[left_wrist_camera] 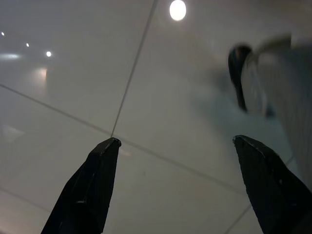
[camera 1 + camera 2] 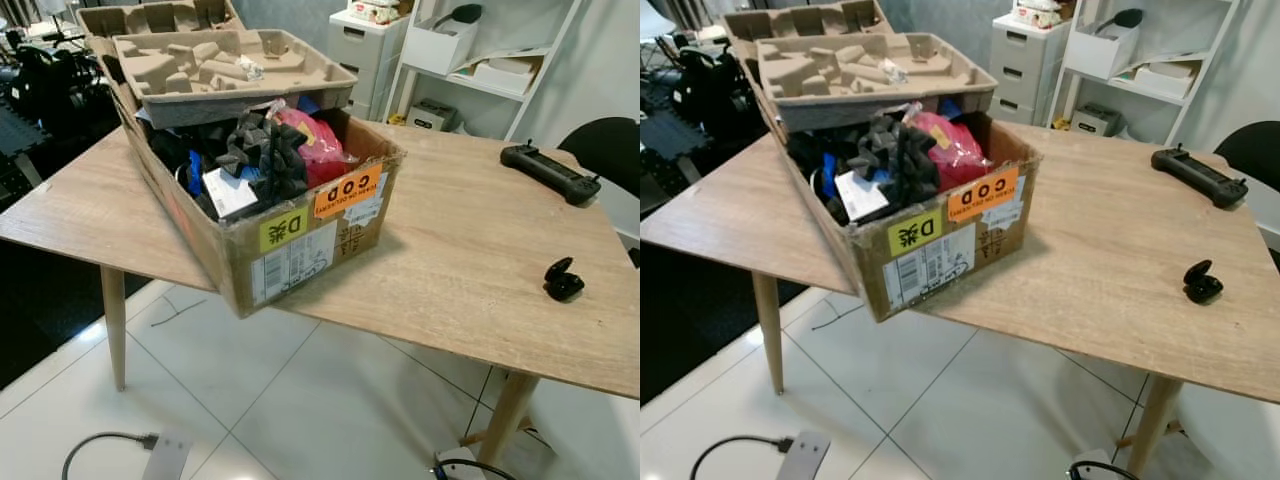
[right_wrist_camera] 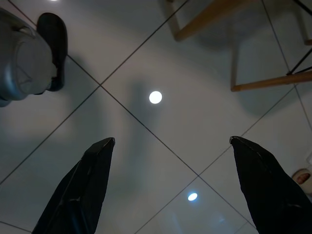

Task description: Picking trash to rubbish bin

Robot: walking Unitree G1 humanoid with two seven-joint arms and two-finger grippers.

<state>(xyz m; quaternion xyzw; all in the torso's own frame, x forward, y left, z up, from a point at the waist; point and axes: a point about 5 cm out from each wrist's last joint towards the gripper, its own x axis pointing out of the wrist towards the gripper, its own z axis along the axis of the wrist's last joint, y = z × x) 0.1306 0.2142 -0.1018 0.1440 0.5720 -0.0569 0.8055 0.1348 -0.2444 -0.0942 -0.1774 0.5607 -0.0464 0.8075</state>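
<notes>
The box [image 2: 262, 190] of trash is sitting on the table [image 2: 470, 250], overhanging its near edge, while the left gripper [image 1: 173, 146] and right gripper [image 3: 170, 144] are hanging idle over the floor, jaws wide, presumably readying for a pick.

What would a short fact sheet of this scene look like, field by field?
Table: wooden table on a white tiled floor
Box: open cardboard box at the table's near edge, stuffed with mixed items
On top of box: moulded pulp tray
Also on table: black controller, small black case
Behind: white shelf unit
Left pincer: open, pointing at the floor
Right pincer: open, pointing at the floor
Task progress: nothing held yet
</notes>
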